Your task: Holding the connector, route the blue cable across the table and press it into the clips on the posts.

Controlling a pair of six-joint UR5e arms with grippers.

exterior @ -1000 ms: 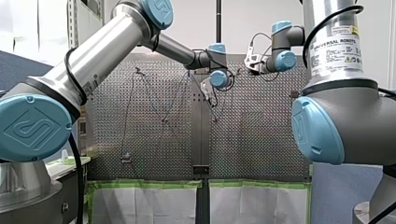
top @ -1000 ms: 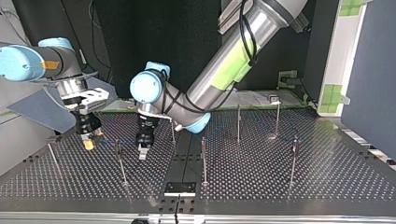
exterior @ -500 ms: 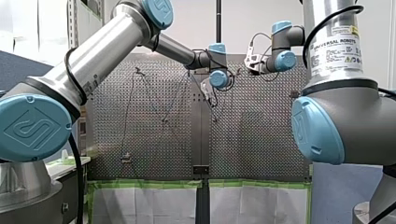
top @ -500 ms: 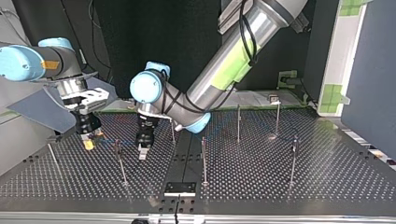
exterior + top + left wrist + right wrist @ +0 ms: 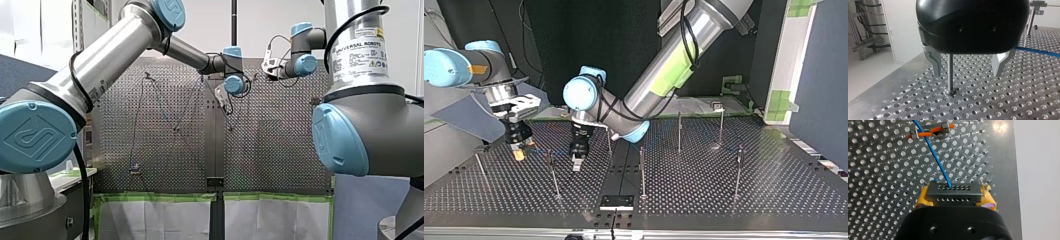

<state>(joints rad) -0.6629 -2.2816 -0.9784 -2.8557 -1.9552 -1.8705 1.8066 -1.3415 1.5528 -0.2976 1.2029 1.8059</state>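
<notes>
Since the blue cable [image 5: 936, 157] is thin, light and limp, I judge it will sag wherever it isn't tensioned. That makes the rigid connector [image 5: 953, 192] the right place to hold it, with any second hold taken close beside a clip.

My right gripper [image 5: 519, 152] has the connector pinched across its ends between the yellow pads [image 5: 922, 199]. The cable runs from the connector's face out over the perforated table [image 5: 878, 195] to a clip [image 5: 930, 131] with an orange bar ahead. Whether it is seated in that clip or only lying across it, I cannot tell.

My left gripper [image 5: 967, 74] hangs with its metal fingers [image 5: 1000, 62] spread, holding nothing. 1 post [image 5: 950, 72] stands between them, nearer 1 finger, and a stretch of cable lies beyond, apart from them. That post's top, and any clip on it, is hidden behind the gripper body. In the front and top views the cable is mostly too faint to trace from post to post.
</notes>
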